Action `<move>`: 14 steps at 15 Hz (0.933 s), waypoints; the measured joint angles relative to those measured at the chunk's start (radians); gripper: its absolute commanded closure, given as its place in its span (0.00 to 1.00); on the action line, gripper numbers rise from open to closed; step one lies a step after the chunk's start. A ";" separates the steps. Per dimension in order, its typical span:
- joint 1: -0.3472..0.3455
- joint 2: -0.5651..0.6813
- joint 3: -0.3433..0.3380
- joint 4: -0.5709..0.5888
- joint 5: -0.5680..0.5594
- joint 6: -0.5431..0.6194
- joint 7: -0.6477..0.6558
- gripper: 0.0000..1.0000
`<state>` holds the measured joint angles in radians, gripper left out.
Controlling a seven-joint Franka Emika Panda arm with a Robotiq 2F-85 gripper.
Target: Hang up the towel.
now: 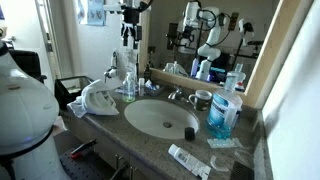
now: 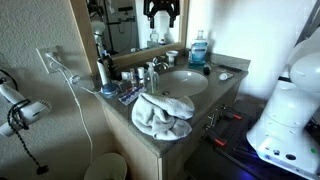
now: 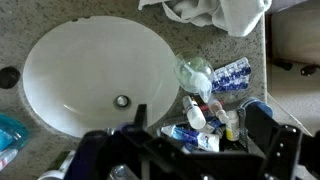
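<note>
Crumpled white cloth towel (image 2: 162, 112) heaped on speckled grey stone surface (image 3: 120, 9), at front edge, just beside white oval sink (image 2: 182, 82). Black gripper (image 2: 160, 18) well above surface, jaws spread wide, holding nothing.

Robot body, located with reference to the sink (image 1: 160, 118). The arm links (image 1: 25, 105), beside the sink, are glossy white, smooth, bulbous shells with rounded joints, divided by narrow dark seams; they appear in both exterior views (image 2: 290, 95). The gripper (image 1: 130, 38), above the sink's rear rim, is a black, blocky unit, much slimmer than the arm links (image 2: 160, 20). In the wrist view the gripper (image 3: 178, 135), over the sink's edge, shows two black, angular fingers (image 3: 268, 140) built of jointed bars with a faint blue sheen.
</note>
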<state>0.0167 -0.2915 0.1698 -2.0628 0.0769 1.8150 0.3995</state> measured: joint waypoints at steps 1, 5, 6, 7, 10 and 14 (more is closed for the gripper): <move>0.000 0.000 0.000 0.000 0.000 0.000 0.000 0.00; 0.000 0.000 0.000 0.000 0.000 0.000 0.000 0.00; 0.000 0.000 0.000 0.000 0.000 0.000 0.000 0.00; 0.000 0.000 0.000 0.000 0.000 0.000 0.000 0.00; 0.007 0.000 0.001 -0.001 -0.002 0.000 0.003 0.00; 0.046 -0.008 0.036 -0.029 -0.006 0.000 0.042 0.00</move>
<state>0.0628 -0.2992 0.2058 -2.0915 0.0708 1.8145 0.4414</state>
